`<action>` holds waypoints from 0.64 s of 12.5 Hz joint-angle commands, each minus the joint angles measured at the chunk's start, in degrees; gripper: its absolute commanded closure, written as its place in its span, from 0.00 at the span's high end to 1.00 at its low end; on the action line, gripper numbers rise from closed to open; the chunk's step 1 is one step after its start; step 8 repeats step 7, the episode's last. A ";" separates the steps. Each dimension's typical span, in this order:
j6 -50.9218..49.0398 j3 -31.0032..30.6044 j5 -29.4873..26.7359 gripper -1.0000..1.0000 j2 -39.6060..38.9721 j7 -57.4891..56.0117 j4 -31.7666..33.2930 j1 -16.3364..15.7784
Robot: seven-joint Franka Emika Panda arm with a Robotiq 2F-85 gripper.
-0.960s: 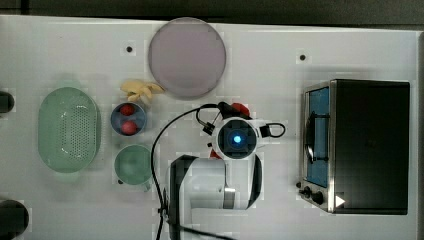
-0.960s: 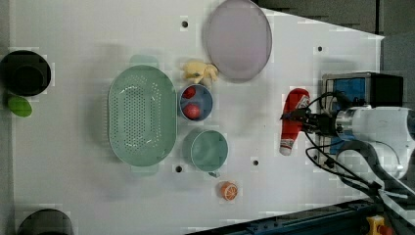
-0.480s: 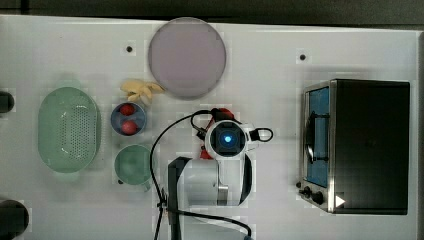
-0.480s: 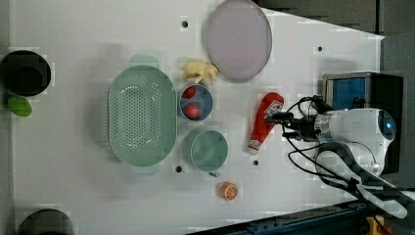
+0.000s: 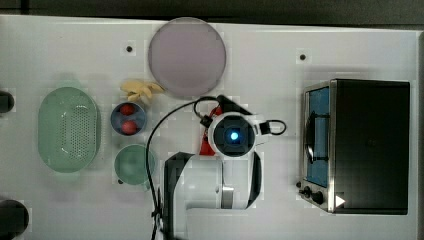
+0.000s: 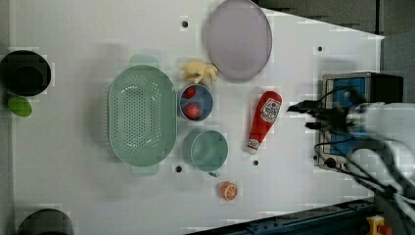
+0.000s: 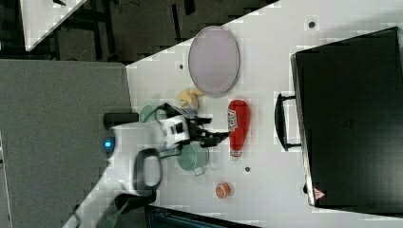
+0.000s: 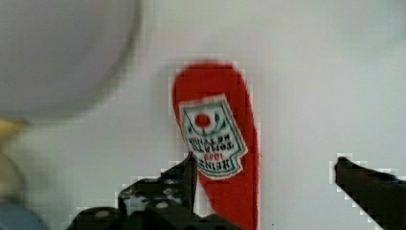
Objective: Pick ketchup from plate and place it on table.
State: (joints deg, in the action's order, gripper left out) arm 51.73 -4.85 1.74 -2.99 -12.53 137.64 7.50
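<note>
Evidently the release is done: the ketchup bottle [image 6: 263, 121] lies on its side on the white bench [image 6: 73, 196], off the lilac-grey plate [image 6: 238, 39] and just beside its rim, with the cap end pointing toward the green cup [image 6: 208, 149] in the left view. In the wrist view the printed label [image 8: 212, 135] faces up and the hand [image 8: 265, 179] has its two black fingers [image 8: 184, 179] set wide apart, one on each side of the bottle, clamped on nothing. In the right view the hand [image 7: 216, 137] is well above the bottle without gripping it.

Judgement: the placing is complete, and the step in hand is the retreat. To do it well, the arm should stay up and away from the bench during any sideways travel, since the fingers are already well above the bottle and a lateral move at this height would pass over it. The bottle is round-bodied and lying flat, so a light knock could turn it toward the cup or the blue bowl of red fruits [image 6: 195, 102]. The fingers should be kept spread while they are above the bottle.

Noted risk: the cable looping round the wrist [image 5: 170, 117] should not drag over the bottle on withdrawal
</note>
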 commanded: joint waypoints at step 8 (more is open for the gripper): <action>-33.25 0.02 -0.37 1.00 8.08 12.79 -26.46 -0.11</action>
